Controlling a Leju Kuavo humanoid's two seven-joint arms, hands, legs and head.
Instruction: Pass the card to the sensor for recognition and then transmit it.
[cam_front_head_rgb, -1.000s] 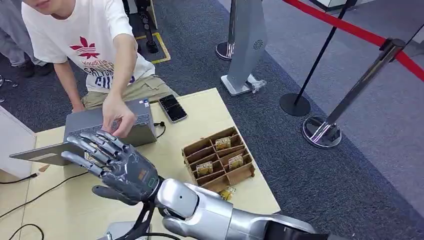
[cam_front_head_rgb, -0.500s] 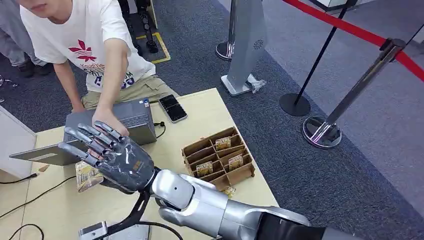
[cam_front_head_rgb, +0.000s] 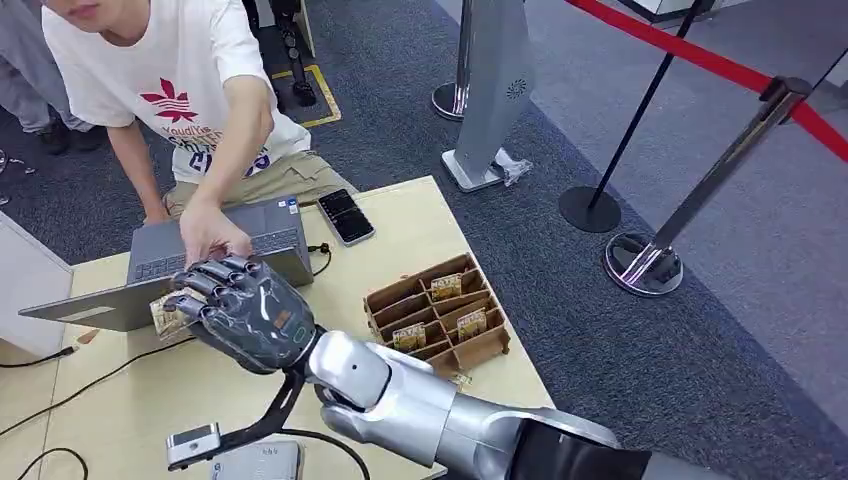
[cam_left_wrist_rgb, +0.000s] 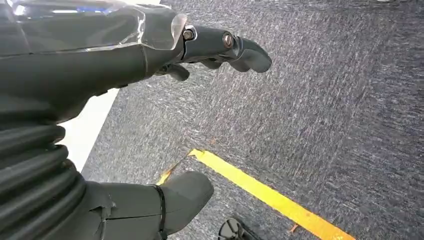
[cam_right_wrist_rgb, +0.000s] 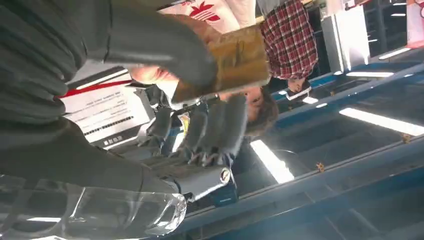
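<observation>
My right hand reaches across the wooden table towards the left and holds a yellowish card just in front of the open grey laptop. In the right wrist view the card is pinched between the thick thumb and the dark fingers. A flat grey device lies at the table's near edge, below the hand. My left hand hangs over grey carpet, thumb and fingers apart, holding nothing.
A person leans over the laptop with one hand reaching to the card at my right hand. A black phone lies behind a cardboard divider box with several cards. Cables trail at the table's left. Stanchions stand on the right.
My right hand's fingers were spread wide; now they are curled around the card, and the hand has turned and dropped towards the laptop's front edge. The person's hand shifted above the laptop.
</observation>
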